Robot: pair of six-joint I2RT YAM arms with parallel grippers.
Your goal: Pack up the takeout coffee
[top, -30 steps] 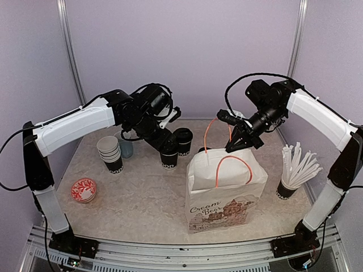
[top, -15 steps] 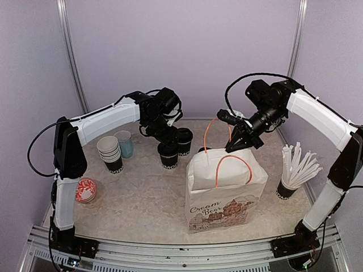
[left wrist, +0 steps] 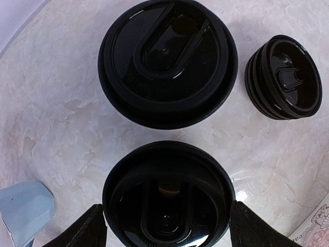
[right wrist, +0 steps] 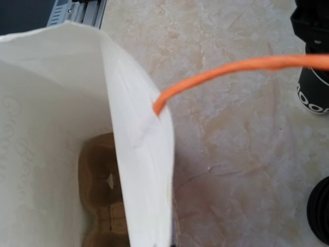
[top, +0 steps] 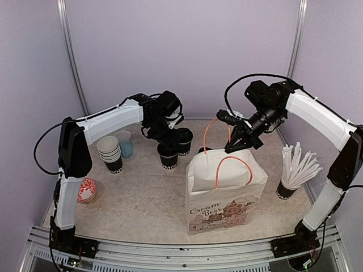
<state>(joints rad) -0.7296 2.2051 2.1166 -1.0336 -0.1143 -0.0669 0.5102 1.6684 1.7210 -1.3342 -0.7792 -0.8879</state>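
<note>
1. Left wrist view: the left claw (left wrist: pixel 165 212) is seen spread wide, with one finger (left wrist: pixel 87 231) on each side of the nearer coffee cup (left wrist: pixel 168 190). Its lid fills the gap, and no squeeze is shown yet.
2. The right claw (top: pixel 233 143) is pressed together on the top edge of the paper bag (top: pixel 227 192), so the mouth is held open.
3. The step in hand is judged to be the grasp of the nearer cup. The claw is best lowered below the lid rim and closed gently on the paper wall, so that the lid is not popped and the second cup (left wrist: pixel 167 62) just behind is not knocked.
4. Both cups are stood upright on the table (top: pixel 142 192), left of the bag, long axis vertical, lids up.
5. The cup is best kept level on the way to the cardboard carrier (right wrist: pixel 100 175) seen at the bottom of the bag.
</note>
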